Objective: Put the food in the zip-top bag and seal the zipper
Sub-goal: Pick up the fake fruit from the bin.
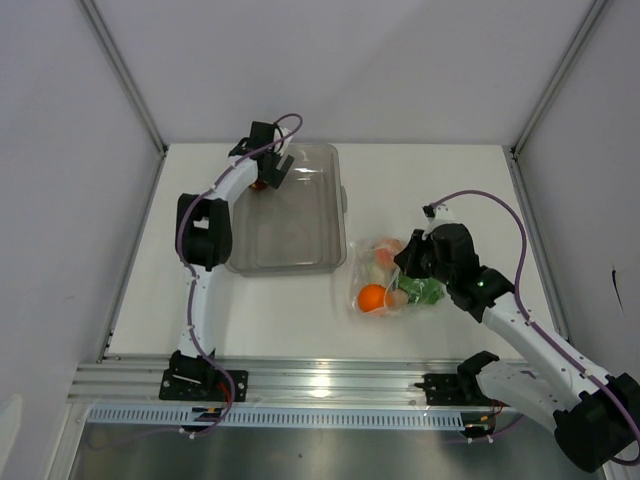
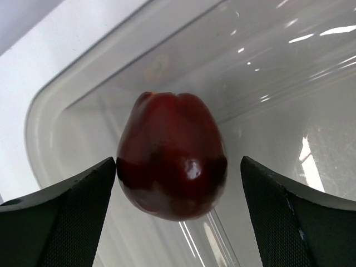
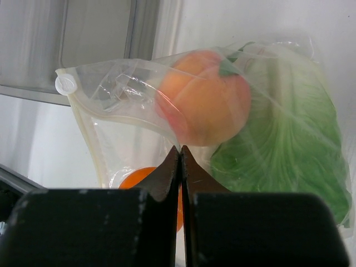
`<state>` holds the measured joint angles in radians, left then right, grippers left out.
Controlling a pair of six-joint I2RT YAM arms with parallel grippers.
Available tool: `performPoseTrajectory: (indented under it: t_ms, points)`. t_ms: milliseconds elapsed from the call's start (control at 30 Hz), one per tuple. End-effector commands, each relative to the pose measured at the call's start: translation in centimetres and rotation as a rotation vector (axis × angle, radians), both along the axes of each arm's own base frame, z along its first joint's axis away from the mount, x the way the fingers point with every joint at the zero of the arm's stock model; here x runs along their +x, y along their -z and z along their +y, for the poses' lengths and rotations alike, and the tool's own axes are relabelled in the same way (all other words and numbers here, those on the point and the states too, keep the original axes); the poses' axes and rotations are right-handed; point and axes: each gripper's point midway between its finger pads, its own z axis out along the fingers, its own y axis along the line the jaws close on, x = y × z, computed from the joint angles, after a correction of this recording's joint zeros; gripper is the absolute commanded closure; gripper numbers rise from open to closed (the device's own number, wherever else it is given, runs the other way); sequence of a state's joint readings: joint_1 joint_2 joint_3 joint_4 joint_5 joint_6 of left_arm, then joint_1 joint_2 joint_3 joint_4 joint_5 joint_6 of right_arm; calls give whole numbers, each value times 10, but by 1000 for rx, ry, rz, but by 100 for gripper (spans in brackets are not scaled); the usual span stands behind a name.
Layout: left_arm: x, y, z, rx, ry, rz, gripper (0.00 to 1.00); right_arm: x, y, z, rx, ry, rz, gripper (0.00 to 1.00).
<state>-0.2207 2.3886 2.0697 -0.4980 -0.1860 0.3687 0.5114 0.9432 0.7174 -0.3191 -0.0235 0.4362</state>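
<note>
A dark red bulb (image 2: 171,156) lies in the far left corner of the grey tray (image 2: 267,83). My left gripper (image 2: 178,161) is open, one finger on each side of the bulb, neither touching it; from above, the left gripper (image 1: 262,178) hangs over that corner. The clear zip-top bag (image 1: 385,280) lies right of the tray and holds the orange (image 1: 372,297), the peach-coloured fruit (image 3: 203,103) and the green lettuce (image 3: 283,139). My right gripper (image 3: 181,147) is shut, pinching the bag's mouth edge by the zipper (image 3: 128,115).
The grey tray (image 1: 290,235) fills the table's middle left, its long side running front to back. The white table ends at walls on the left, back and right. The arm bases sit on the metal rail along the near edge.
</note>
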Motion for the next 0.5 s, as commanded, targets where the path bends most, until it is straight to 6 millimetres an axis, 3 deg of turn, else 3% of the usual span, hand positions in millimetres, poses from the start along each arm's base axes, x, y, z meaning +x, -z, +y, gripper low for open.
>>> performPoseTrajectory:
  t_ms: [0, 267, 467]
  points:
    - [4, -4, -9, -3, 39, -1, 7, 4, -5, -5, 9, 26, -36, 100]
    - [6, -3, -9, -5, 26, -9, 27, 4, -1, -6, 6, 28, -30, 100]
    - [6, -16, -10, -32, 2, -35, 46, 4, 0, -4, 15, 31, -22, 100]
